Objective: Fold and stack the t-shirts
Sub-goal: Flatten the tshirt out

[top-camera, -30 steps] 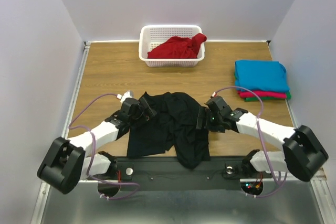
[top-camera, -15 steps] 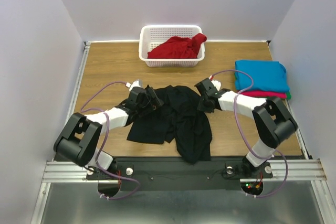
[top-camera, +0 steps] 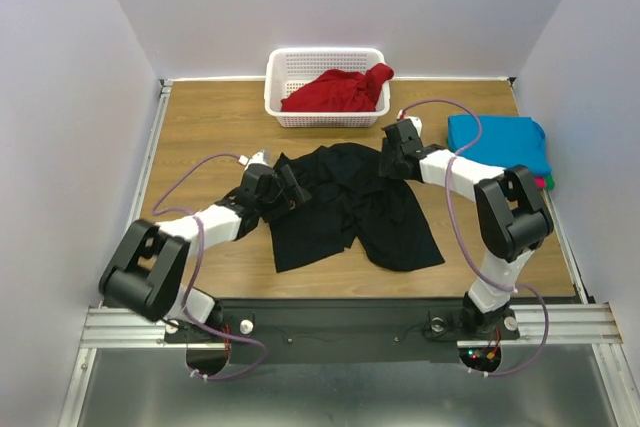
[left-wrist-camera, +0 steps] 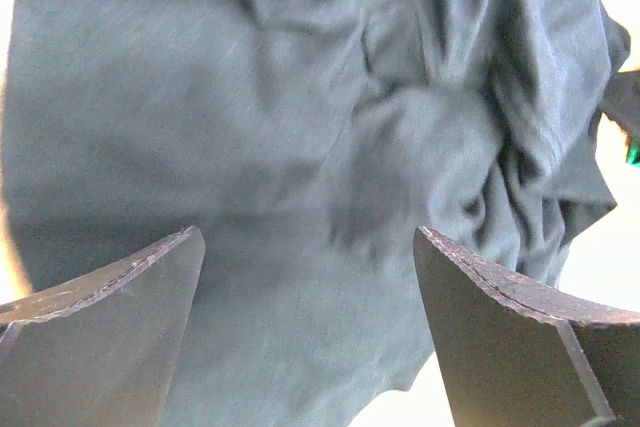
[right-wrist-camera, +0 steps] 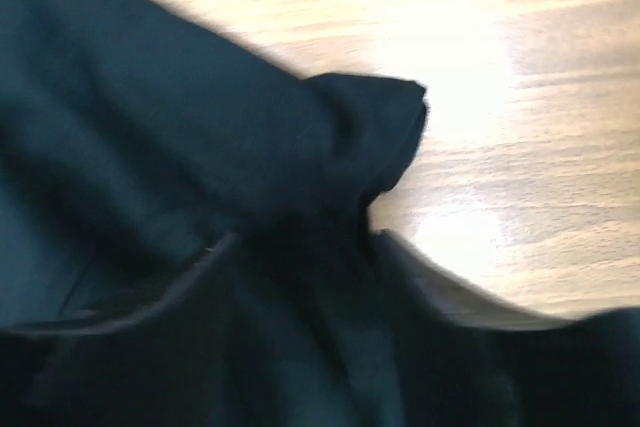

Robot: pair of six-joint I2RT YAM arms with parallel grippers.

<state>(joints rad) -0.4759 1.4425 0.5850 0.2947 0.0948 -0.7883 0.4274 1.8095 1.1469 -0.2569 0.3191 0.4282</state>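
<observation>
Jaws of the left gripper [left-wrist-camera: 308, 239] stand wide apart and hold nothing, with the black t-shirt [top-camera: 350, 209] lying rumpled beneath and ahead of them. The right gripper [right-wrist-camera: 308, 243] looks pinched on a bunched edge of that shirt. The cloth probably needs drawing taut between the two grippers before folding. Just outward of the right gripper sit the folded t-shirts [top-camera: 498, 142], with the white basket at the middle of the table's far edge. Open table [top-camera: 200, 137] lies outward of the left gripper.
</observation>
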